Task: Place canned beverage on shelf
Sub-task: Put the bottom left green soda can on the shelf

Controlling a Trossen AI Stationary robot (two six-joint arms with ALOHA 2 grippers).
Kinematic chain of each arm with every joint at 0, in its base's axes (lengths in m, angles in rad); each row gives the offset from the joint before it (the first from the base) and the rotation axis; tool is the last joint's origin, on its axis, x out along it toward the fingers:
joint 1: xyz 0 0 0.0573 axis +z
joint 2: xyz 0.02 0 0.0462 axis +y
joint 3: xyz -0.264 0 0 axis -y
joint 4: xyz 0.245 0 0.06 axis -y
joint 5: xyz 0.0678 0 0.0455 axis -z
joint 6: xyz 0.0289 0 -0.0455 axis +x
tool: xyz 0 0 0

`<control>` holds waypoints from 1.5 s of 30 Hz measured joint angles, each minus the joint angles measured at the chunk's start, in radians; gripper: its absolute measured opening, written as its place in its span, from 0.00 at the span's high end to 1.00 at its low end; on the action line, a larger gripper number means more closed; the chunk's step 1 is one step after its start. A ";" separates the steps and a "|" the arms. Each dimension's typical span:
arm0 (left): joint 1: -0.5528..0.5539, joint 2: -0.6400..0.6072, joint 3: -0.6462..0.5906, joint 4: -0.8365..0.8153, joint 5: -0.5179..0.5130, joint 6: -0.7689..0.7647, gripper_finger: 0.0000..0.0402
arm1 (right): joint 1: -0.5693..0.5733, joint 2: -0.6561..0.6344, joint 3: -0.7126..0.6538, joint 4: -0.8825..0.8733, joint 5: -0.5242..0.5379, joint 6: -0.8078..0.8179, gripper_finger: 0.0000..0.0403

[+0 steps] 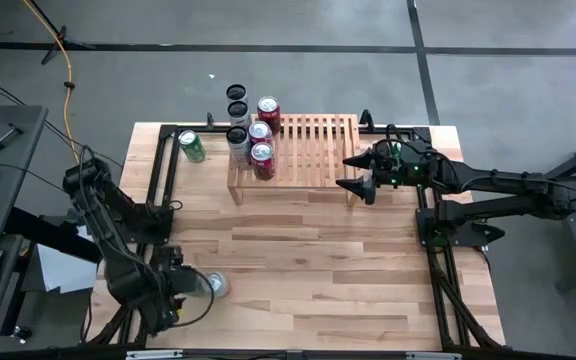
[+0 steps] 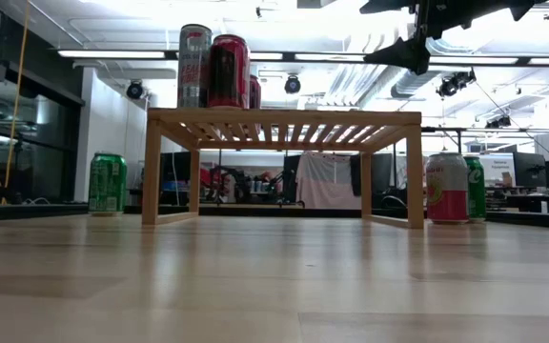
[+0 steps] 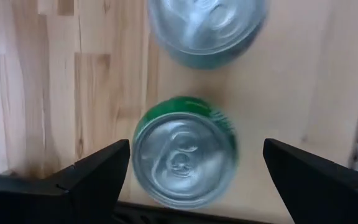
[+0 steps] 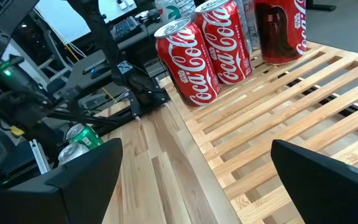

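Observation:
The light-wood slatted shelf (image 1: 308,150) stands at the table's far side, with several cans (image 1: 261,145) upright on its left part. My left gripper (image 3: 196,149) is open at the near left, pointing down, its fingers on either side of an upright green can (image 3: 185,155) without touching it. A second can (image 3: 207,28) stands just beyond it and also shows in the high view (image 1: 215,285). My right gripper (image 1: 344,172) is open and empty above the shelf's right end (image 4: 291,112).
A green can (image 1: 190,146) stands on the table left of the shelf. Two dark-topped cans (image 1: 237,102) stand on the shelf's far left corner. In the low view two more cans (image 2: 454,189) stand at the shelf's right. Black frame rails (image 1: 433,270) run along both table sides.

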 joint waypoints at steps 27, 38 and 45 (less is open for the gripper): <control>0.072 0.013 -0.144 0.128 0.044 -0.002 0.28 | 0.000 0.000 0.000 0.000 0.000 0.061 0.02; 0.112 -0.165 -0.048 -0.177 0.118 -0.025 0.28 | 0.000 0.000 0.000 0.023 0.000 0.103 0.02; 0.191 -0.339 0.132 -0.304 -0.043 -0.158 0.28 | 0.002 0.003 0.000 0.102 -0.066 0.125 0.02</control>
